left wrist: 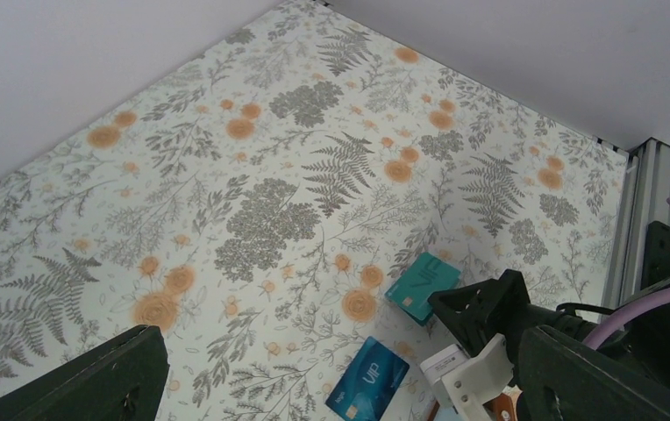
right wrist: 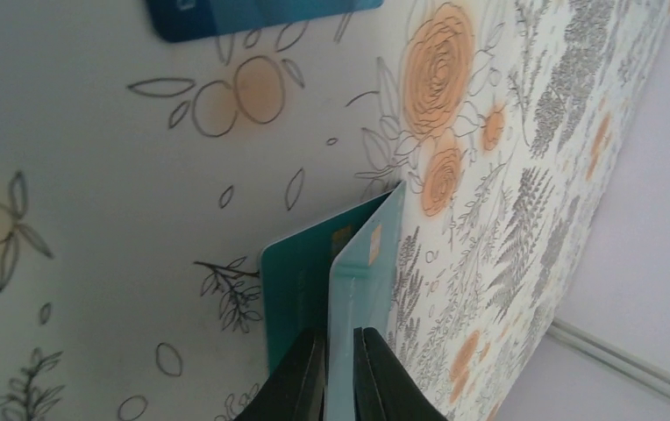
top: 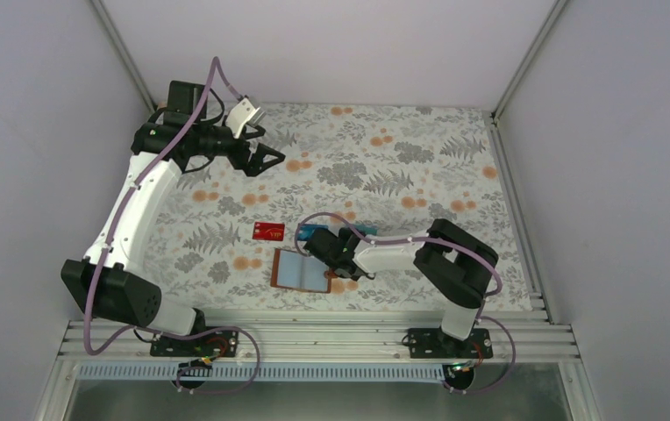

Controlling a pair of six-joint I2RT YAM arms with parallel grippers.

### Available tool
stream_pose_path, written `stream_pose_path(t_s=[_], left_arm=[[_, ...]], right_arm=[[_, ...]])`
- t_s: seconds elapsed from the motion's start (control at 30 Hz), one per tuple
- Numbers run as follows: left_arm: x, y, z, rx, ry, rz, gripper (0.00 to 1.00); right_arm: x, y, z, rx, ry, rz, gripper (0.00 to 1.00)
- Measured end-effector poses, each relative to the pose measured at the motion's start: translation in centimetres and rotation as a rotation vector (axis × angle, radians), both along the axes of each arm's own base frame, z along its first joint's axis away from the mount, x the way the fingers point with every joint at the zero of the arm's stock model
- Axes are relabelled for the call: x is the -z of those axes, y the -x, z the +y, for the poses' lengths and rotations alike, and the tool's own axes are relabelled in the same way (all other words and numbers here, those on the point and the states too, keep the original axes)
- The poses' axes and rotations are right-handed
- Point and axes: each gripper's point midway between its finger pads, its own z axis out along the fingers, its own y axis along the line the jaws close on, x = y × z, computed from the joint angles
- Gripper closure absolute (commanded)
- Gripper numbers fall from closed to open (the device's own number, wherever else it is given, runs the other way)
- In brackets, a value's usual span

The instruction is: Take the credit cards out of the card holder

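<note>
The brown card holder (top: 301, 269) lies open on the table, pale inner pockets up. A red card (top: 268, 231), a blue card (top: 311, 231) and a teal card (top: 362, 230) lie flat beyond it. My right gripper (top: 327, 246) is low just behind the holder. In the right wrist view it (right wrist: 340, 338) is shut on a pale teal card (right wrist: 362, 281), held on edge above the lying teal card (right wrist: 301, 272); the blue card (right wrist: 253, 13) is ahead. My left gripper (top: 257, 158) is raised at the far left, wide open and empty (left wrist: 336, 351). It looks down on the blue card (left wrist: 371, 379) and the teal card (left wrist: 422, 285).
The flowered table cover (top: 402, 167) reaches grey walls at the back and both sides. A metal rail (top: 314, 338) runs along the near edge by the arm bases. The right arm's forearm (top: 393, 254) lies low across the near right of the table.
</note>
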Motion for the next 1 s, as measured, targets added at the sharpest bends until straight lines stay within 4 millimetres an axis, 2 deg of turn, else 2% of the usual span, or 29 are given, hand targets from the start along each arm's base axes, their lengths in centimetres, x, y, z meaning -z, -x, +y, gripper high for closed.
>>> stream_pose_path(t_s=[0.23, 0.43, 0.53, 0.63, 0.73, 0.8, 0.93, 0.97, 1.0], left_arm=[[0.0, 0.0, 0.0, 0.002, -0.001, -0.002, 0.0], [0.0, 0.0, 0.0, 0.002, -0.001, -0.002, 0.0], [0.0, 0.0, 0.0, 0.003, 0.0, -0.001, 0.0], [0.3, 0.1, 0.0, 0.003, 0.0, 0.005, 0.0], [1.5, 0.3, 0.0, -0.001, 0.001, 0.033, 0.0], [3.1, 0.6, 0.0, -0.008, 0.008, 0.075, 0.0], [7.5, 1.8, 0.1, -0.035, 0.028, 0.198, 0.0], [9.0, 2.2, 0.1, -0.048, 0.031, 0.241, 0.0], [10.6, 2.7, 0.2, -0.063, 0.033, 0.289, 0.0]], right_arm=[[0.5, 0.5, -0.2, -0.01, 0.007, 0.03, 0.85], [0.0, 0.5, -0.3, -0.01, 0.001, 0.025, 0.8], [0.0, 0.6, -0.5, -0.001, 0.003, 0.028, 0.65], [-0.9, 0.7, -0.3, 0.009, -0.022, 0.029, 0.49], [-3.3, 0.7, 0.3, 0.022, -0.11, 0.015, 0.38], [-6.1, 0.6, 1.2, 0.029, -0.209, -0.004, 0.3], [-11.6, 0.7, 3.4, 0.037, -0.45, -0.022, 0.21], [-13.6, 1.0, 4.5, 0.038, -0.565, -0.005, 0.2], [-14.0, 1.0, 4.8, 0.039, -0.593, 0.0, 0.2]])
